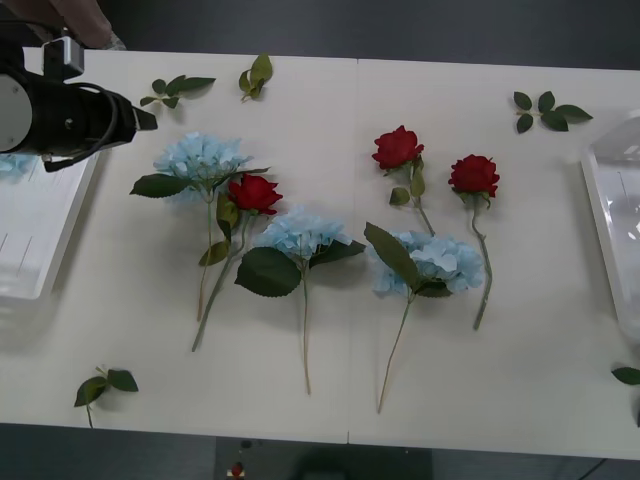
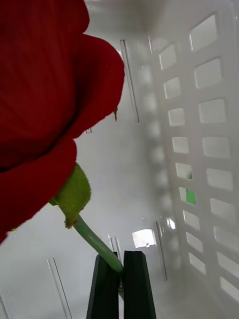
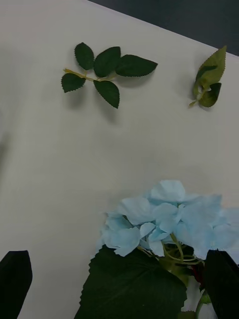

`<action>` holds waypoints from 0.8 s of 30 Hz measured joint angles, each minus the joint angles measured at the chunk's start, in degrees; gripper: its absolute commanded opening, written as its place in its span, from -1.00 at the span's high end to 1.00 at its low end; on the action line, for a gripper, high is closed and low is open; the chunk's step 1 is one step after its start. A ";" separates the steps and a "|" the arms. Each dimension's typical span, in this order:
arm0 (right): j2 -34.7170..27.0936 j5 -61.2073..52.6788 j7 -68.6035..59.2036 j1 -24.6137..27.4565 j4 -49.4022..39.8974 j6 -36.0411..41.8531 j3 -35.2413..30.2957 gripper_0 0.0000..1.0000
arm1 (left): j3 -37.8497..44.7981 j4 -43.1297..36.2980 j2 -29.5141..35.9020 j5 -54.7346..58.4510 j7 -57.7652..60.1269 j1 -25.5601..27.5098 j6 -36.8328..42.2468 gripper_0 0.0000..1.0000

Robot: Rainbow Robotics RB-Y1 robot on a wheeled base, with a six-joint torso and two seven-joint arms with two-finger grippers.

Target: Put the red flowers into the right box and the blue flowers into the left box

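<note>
In the right wrist view my right gripper is shut on the green stem of a red flower, which hangs inside the right box, close to its slotted white wall. On the table lie three more red flowers and three blue flowers. My left gripper hovers open just beside the leftmost blue flower, its black fingers wide apart. The left box sits at the table's left edge, with a pale blue patch showing behind the arm.
Loose green leaf sprigs lie along the far edge, another near the front left and one at the right edge. The right box stands at the table's right edge.
</note>
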 measured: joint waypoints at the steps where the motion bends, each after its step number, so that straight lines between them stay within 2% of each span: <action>1: 0.03 0.00 0.00 0.00 0.00 0.00 0.03 0.24 | 0.00 -0.92 -0.53 -0.35 0.00 0.55 0.00 -1.00; 2: 0.03 0.00 0.00 0.00 0.00 0.00 0.17 -0.15 | 0.00 -1.90 -0.94 -0.58 0.00 1.21 0.00 -1.00; 4: 0.03 0.00 0.00 0.00 0.00 -0.01 0.70 -0.56 | 0.00 -3.75 -1.59 -0.63 0.01 2.65 0.00 -1.00; 5: 0.03 0.00 0.00 0.00 0.00 -0.01 1.00 -0.72 | -0.01 -4.50 -1.86 -0.63 0.01 3.32 0.00 -1.00; 8: 0.03 -0.04 0.03 0.00 -0.02 0.00 1.51 -0.91 | -0.78 -5.48 -2.35 -1.33 0.01 4.51 0.00 -1.00; 12: 0.02 -0.34 0.56 -0.01 -1.39 2.34 1.49 -0.97 | -3.99 -5.47 -2.35 -2.89 0.01 4.57 -0.04 -1.00; 16: 0.02 -0.41 1.01 0.00 -6.58 9.59 1.26 -0.97 | -5.99 -5.47 -2.42 -3.43 0.01 4.57 -0.04 -1.00; 24: 0.02 -4.76 -0.21 -0.11 -18.05 22.43 -2.24 -0.97 | -9.71 -5.46 -4.54 -12.01 0.14 4.57 -0.98 -1.00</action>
